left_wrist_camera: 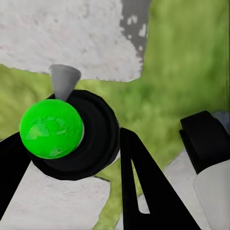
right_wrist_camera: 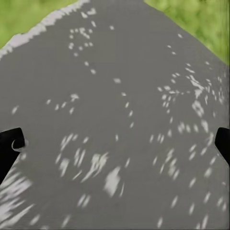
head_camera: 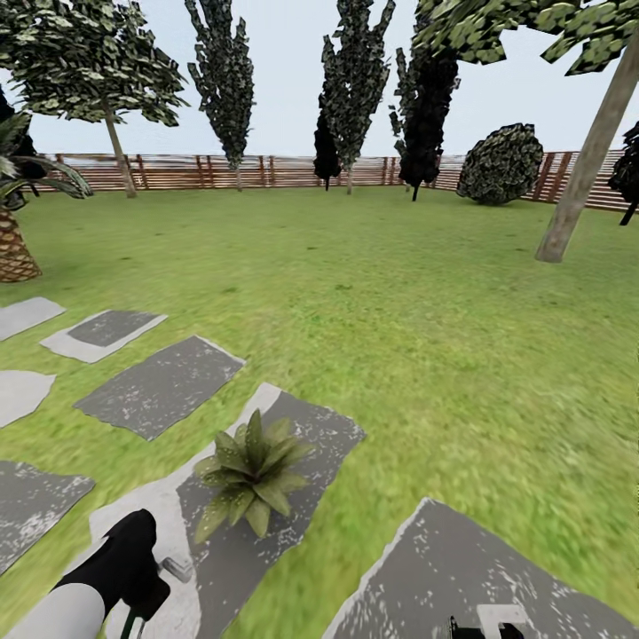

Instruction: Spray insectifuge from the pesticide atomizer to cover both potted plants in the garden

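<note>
A potted plant [head_camera: 253, 479], a low rosette of pointed green leaves, sits on a grey stepping slab [head_camera: 319, 426]; its pot is hidden under the leaves. My left gripper [head_camera: 133, 572] hovers just left of and nearer than the plant. In the left wrist view the left gripper [left_wrist_camera: 72, 143] is shut on the pesticide atomizer [left_wrist_camera: 98, 139], a dark round body with a bright green ball and a grey cone nozzle. My right gripper [right_wrist_camera: 115, 143] is open, with nothing between its fingers, over another grey slab [right_wrist_camera: 120, 72]. It also shows as the right gripper [head_camera: 484, 628] at the head view's lower edge.
Green lawn [head_camera: 426, 302] stretches ahead to a brown slat fence [head_camera: 266, 170]. More slabs [head_camera: 160, 386] lie to the left. A palm trunk [head_camera: 13, 248] stands far left, a leaning tree trunk [head_camera: 581, 169] at right, and a round bush [head_camera: 501, 164] by the fence.
</note>
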